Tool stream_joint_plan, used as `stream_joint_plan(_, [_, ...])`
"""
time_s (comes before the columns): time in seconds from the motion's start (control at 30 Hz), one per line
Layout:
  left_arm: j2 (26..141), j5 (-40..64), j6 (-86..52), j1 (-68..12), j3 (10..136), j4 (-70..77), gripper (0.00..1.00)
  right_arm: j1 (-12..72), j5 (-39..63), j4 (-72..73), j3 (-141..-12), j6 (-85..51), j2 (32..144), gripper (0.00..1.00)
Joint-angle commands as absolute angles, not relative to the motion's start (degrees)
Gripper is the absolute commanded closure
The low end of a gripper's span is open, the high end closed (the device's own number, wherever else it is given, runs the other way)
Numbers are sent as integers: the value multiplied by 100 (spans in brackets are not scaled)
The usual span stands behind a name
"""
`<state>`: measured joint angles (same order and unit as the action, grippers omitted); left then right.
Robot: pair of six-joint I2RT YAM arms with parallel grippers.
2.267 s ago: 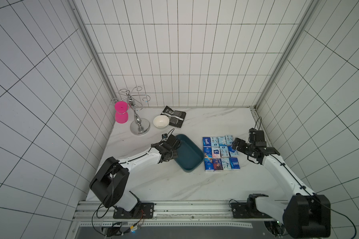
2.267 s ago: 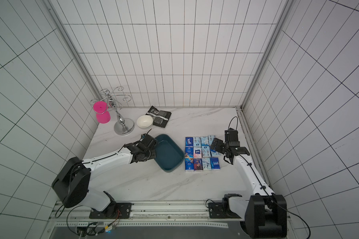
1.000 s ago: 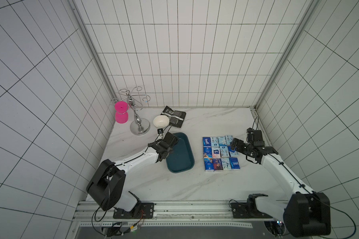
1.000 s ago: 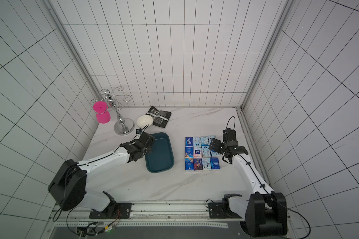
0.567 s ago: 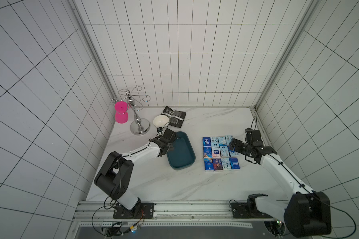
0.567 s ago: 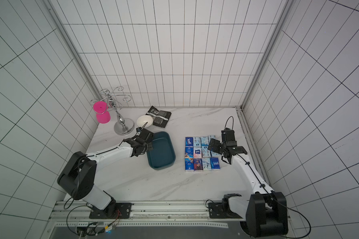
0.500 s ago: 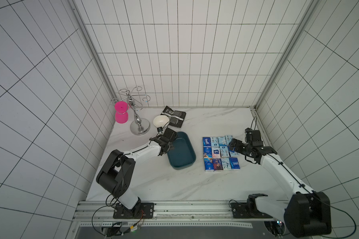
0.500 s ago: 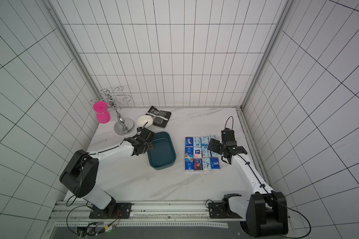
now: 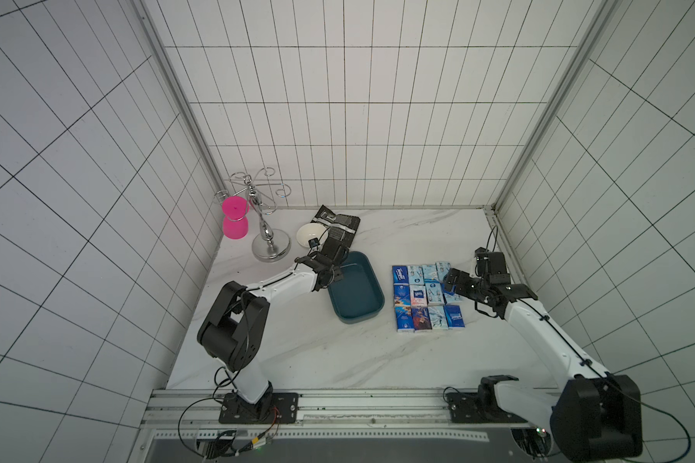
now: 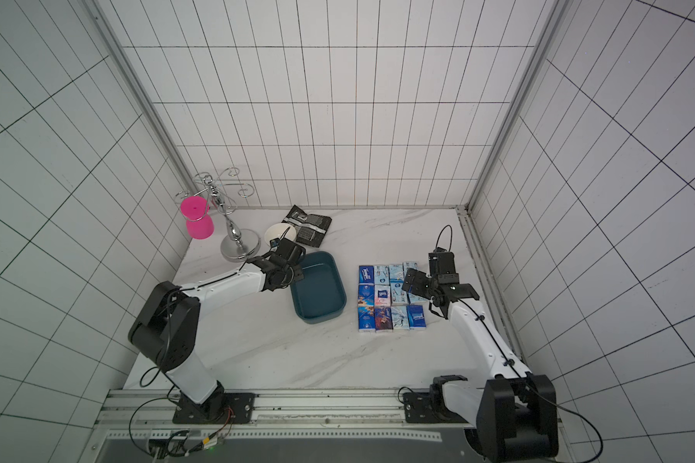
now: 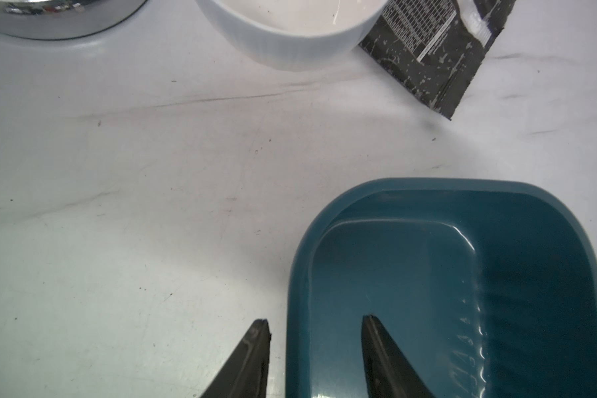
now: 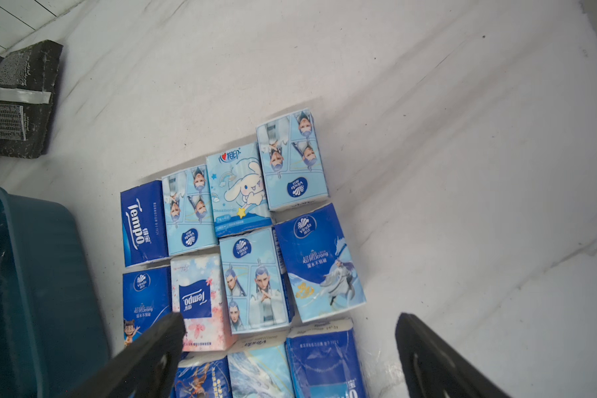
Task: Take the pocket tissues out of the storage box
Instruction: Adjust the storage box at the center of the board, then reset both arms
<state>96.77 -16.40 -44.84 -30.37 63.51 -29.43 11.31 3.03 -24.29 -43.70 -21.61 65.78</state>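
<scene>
Twelve pocket tissues (image 9: pixel 418 296) beside the storage box (image 9: pixel 356 296) read Tempo, Vinda, Cinnamoroll.

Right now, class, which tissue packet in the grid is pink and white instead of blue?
The blossom-printed Tempo packet, middle row, second from the storage box; all the rest but a reddish-brown one are dark or light blue.

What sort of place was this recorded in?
Probably a staged robot test cell styled like a bathroom corner: white tiled walls box in a marble-look countertop, and the left arm and right arm stand on an aluminium rail at its front.
</scene>
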Motion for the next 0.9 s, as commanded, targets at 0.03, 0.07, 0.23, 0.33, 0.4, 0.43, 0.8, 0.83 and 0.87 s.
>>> stream_joint_plan(0.03, [9049, -2021, -4372, -3006, 6486, -3314, 43, 1178, 88, -2546, -4390, -2078, 6545, 1])
stream_joint_plan(0.07, [8909, -2075, -4348, -2998, 6486, -3395, 41, 1178, 63, -2533, -4399, -2091, 6561, 1])
stream_joint_plan(0.23, [8353, -2414, -4259, -2979, 6380, -3644, 24, 1177, -147, -2463, -4491, -2095, 6562, 1])
stream_joint_plan(0.33, [8074, -3209, -4364, -2940, 6100, -3509, 2, 1170, -575, -2102, -4428, -2006, 6470, 1])
stream_joint_plan(0.4, [7983, -3468, -4537, -2813, 5920, -3366, 2, 1108, -1014, -1863, -4462, -1885, 6469, 1])
stream_joint_plan(0.43, [7972, -3540, -4597, -2766, 5891, -3371, 2, 1048, -1095, -1770, -4489, -1813, 6472, 1])
stream_joint_plan(0.8, [7340, -4499, -4434, -2229, 5244, -2599, 1, 55, -1232, 1597, -2836, -583, 6343, 1])
stream_joint_plan(0.83, [7268, -4405, -4399, -2232, 5117, -2410, 1, -49, -1221, 1754, -2811, -652, 6515, 1])
stream_joint_plan(0.87, [7251, -4378, -4323, -2232, 5022, -2175, 1, -98, -1247, 2007, -2756, -684, 6680, 1])
